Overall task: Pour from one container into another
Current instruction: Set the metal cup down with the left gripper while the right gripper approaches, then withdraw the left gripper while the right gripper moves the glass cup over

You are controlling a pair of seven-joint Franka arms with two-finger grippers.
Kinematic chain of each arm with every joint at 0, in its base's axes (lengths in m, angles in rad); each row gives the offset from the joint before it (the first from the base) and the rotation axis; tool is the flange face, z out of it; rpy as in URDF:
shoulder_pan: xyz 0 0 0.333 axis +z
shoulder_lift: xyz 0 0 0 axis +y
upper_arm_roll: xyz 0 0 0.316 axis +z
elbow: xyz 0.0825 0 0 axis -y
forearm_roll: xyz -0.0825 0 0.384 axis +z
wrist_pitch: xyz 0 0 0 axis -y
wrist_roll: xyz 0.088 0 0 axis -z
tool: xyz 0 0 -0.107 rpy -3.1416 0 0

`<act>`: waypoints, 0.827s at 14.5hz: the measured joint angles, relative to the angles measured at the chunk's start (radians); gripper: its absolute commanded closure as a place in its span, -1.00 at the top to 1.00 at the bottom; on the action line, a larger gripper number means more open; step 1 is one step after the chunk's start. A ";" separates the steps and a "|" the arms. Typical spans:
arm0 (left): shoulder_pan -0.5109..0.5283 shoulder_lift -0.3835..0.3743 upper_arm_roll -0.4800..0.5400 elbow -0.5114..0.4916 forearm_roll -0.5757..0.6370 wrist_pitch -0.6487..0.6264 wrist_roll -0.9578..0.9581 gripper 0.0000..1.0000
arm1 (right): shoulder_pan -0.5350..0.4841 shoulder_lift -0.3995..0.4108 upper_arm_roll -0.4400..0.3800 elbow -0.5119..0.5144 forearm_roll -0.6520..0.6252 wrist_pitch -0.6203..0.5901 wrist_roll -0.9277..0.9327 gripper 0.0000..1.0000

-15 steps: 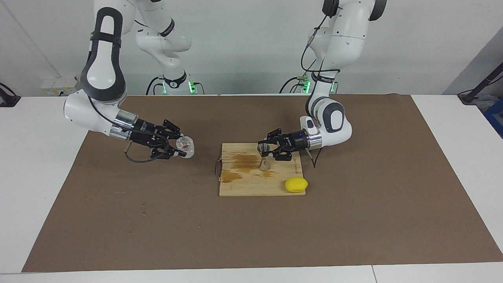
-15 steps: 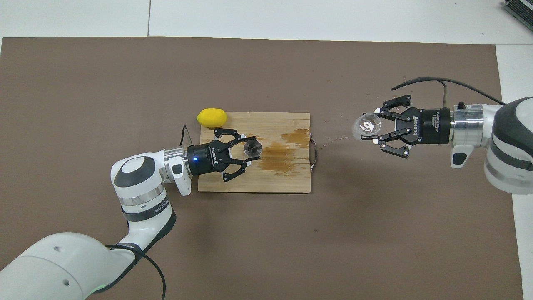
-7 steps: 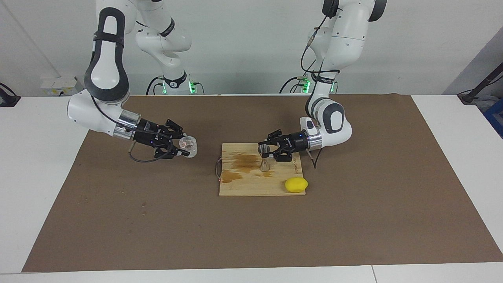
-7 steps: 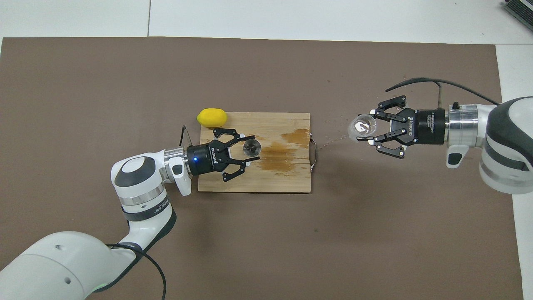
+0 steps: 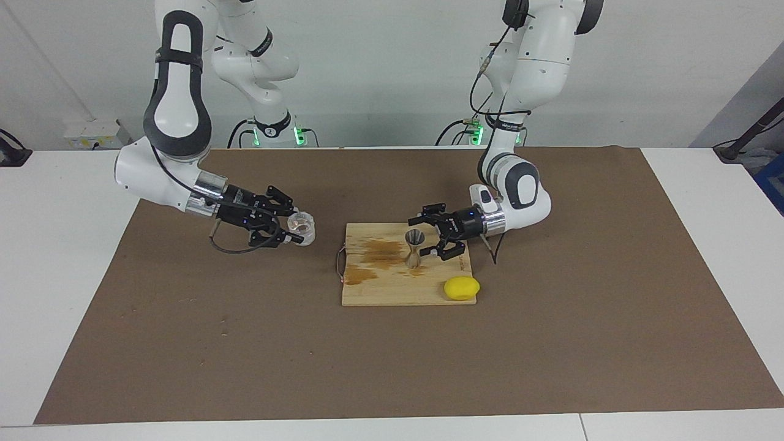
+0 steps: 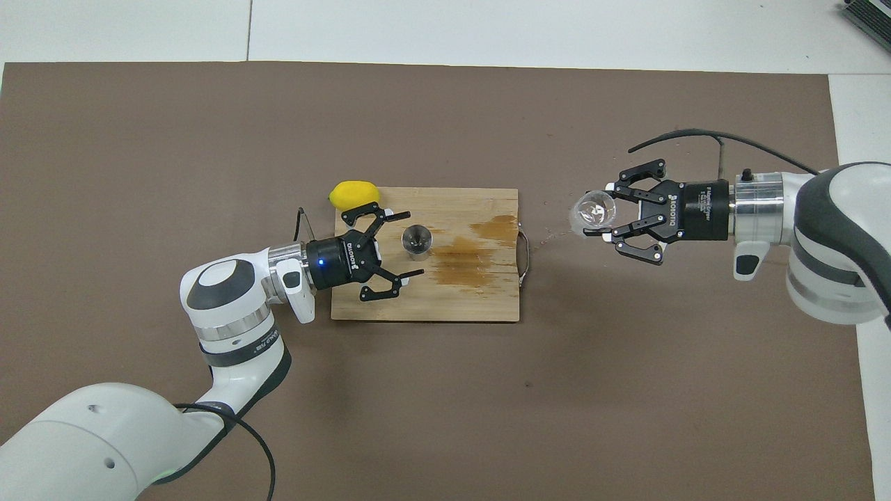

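The clear glass cup [image 5: 302, 226] is held in my right gripper [image 5: 293, 231], high over the brown mat beside the board's handle end, roughly upright. It also shows in the overhead view [image 6: 592, 211], with the right gripper [image 6: 604, 213] shut on it. The silver hourglass jigger [image 5: 414, 247] stands upright on the wooden cutting board [image 5: 392, 291]. My left gripper [image 5: 430, 235] is open, its fingers spread wide to either side of the jigger and apart from it. In the overhead view the jigger [image 6: 416, 240] sits by the left gripper [image 6: 413, 244].
A yellow lemon [image 5: 461, 288] lies at the board's corner toward the left arm's end. A brown wet stain [image 6: 463, 254] marks the board [image 6: 473, 306]. A metal handle [image 6: 524, 249] sticks out toward the glass. A brown mat [image 5: 392, 367] covers the table.
My left gripper has opened wide and let go of the jigger. My right gripper has carried the glass closer to the board and turned it more upright.
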 measured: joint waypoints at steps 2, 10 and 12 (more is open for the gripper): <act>0.032 -0.001 0.001 0.006 0.006 -0.008 -0.001 1.00 | 0.023 -0.002 0.000 0.000 0.000 0.022 0.023 -1.00; 0.250 -0.054 0.008 -0.006 0.285 -0.153 -0.130 1.00 | 0.175 -0.004 0.000 0.019 0.000 0.181 0.110 -1.00; 0.318 -0.085 0.010 -0.008 0.389 -0.197 -0.188 1.00 | 0.224 -0.004 0.000 0.018 0.000 0.233 0.119 -1.00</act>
